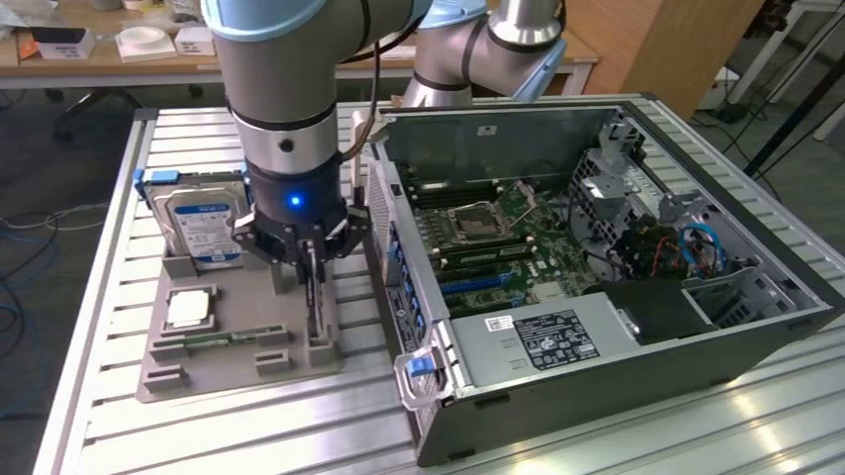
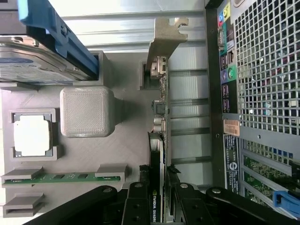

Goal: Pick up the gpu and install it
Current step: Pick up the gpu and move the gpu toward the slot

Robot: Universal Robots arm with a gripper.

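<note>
Grip with the jaws clenched square on the top edge of the gpu [image 2: 156, 154] — upright on edge in the slot of the grey holder [image 1: 218, 371], on the surface [image 1: 264, 430]. Best lifted straight, without twist, minding the silvery bracket [image 2: 166, 40] and the computer case [image 1: 634, 396] just beside.

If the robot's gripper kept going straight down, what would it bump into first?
The graphics card. The gripper is closed around its upper edge, so pushing down would probably just press the card into the grey tray it stands in.
</note>
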